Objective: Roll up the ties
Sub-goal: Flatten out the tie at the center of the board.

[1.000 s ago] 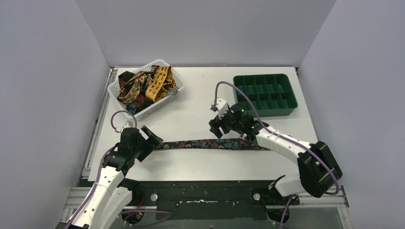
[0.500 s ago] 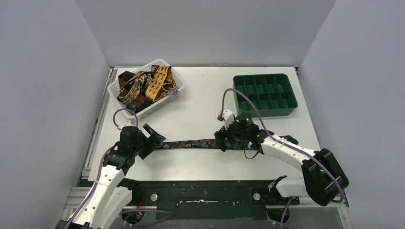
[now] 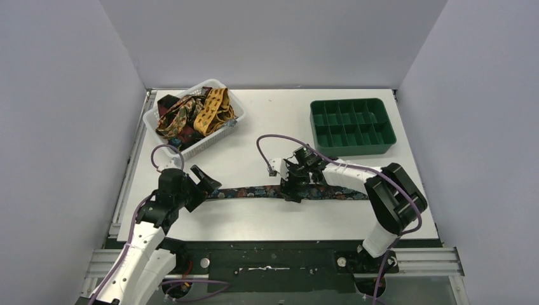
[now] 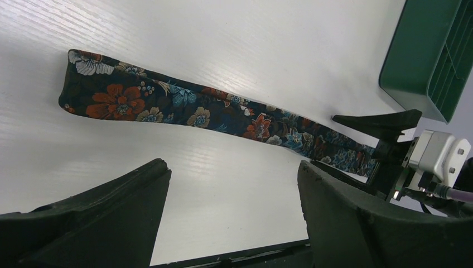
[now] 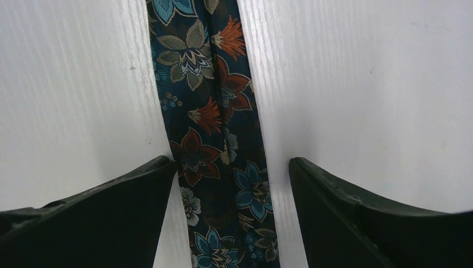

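A dark floral tie (image 3: 254, 191) lies flat and stretched out left to right on the white table near its front. My left gripper (image 3: 204, 183) is open and empty, just at the tie's left end; in the left wrist view (image 4: 231, 167) the tie (image 4: 184, 106) lies beyond the fingers, not between them. My right gripper (image 3: 293, 189) is low over the tie's middle. In the right wrist view (image 5: 231, 162) it is open, with the tie (image 5: 206, 84) running between its two fingers (image 5: 122, 201).
A white basket (image 3: 151, 121) at the back left holds several more ties (image 3: 210, 111), mustard, dark red and brown. A green compartment tray (image 3: 348, 101) stands at the back right, and it shows in the left wrist view (image 4: 429, 56). Purple cables loop over both arms.
My right gripper has moved down, from higher up to low over the tie's middle, with the wrist turned. The left gripper and the tie have hardly moved.
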